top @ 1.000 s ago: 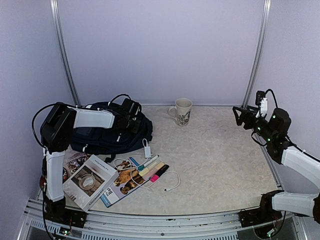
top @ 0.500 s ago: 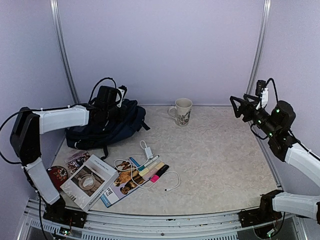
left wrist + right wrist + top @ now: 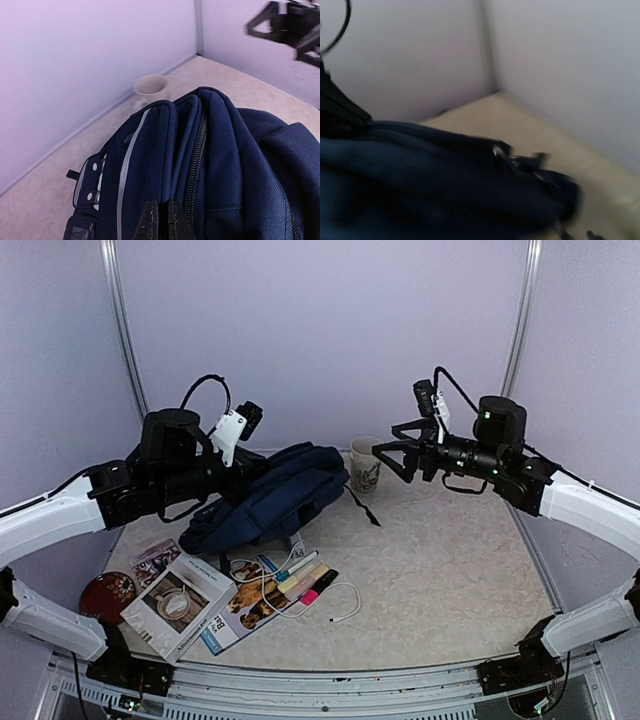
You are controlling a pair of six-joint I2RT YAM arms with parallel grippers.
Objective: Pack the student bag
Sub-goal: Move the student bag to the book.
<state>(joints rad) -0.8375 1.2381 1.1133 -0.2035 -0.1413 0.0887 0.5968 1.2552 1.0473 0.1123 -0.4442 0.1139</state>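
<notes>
Left pincer (image 3: 162, 220) is clamped right down now, jaws pinched together on a fold of navy fabric beside the zip. A second ago it stood half open over the student bag (image 3: 280, 498), which lay slumped in the back-left corner. Now the bag is hoisted, one end up in the air and pulled in towards the middle, the low end trailing down near the books (image 3: 190, 605). I'd say that is the bag being stood up so its mouth can be reached. The left arm is folded back at the elbow, forearm held high, wrist raised behind the grip.

And here comes the right pincer (image 3: 390, 458). It has swung in from the far right wall, jaws spread wide and holding nothing, hanging just beside the bag's raised end with the mug (image 3: 150, 86) behind it. Markers (image 3: 300, 580) and cable (image 3: 335, 605) lie unpacked on the table (image 3: 450, 560).
</notes>
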